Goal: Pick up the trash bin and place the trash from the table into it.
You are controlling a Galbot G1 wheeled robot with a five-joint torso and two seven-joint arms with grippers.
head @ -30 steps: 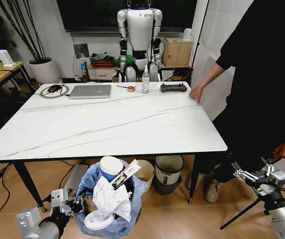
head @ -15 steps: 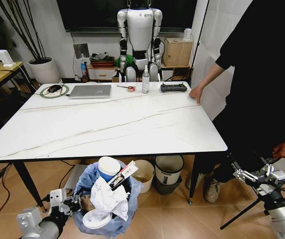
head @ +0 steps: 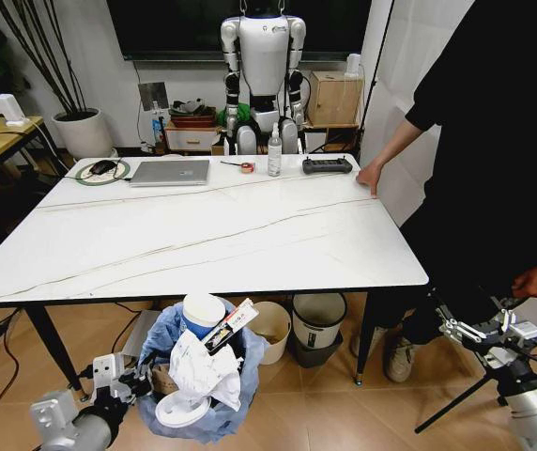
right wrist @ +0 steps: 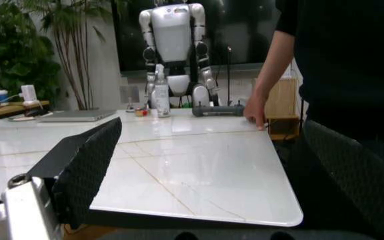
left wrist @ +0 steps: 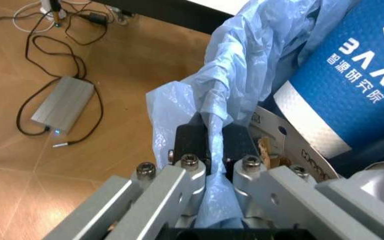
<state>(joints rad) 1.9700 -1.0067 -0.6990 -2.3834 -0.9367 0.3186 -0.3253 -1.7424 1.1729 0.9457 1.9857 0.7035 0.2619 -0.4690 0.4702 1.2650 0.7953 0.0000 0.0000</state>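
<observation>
My left gripper (left wrist: 212,145) is low on the floor side of the desk (head: 212,235), its fingers (left wrist: 190,142) pinched tight on the blue bag at the rim of the bin (head: 198,376). The bin sits under the desk's near edge, beside a cream bucket (head: 273,329). It is stuffed with trash: a blue cup (head: 203,315), tissue (head: 203,371) and a white lid (head: 179,412). My right gripper (right wrist: 212,175) hangs off the desk's right end, spread wide, holding nothing.
</observation>
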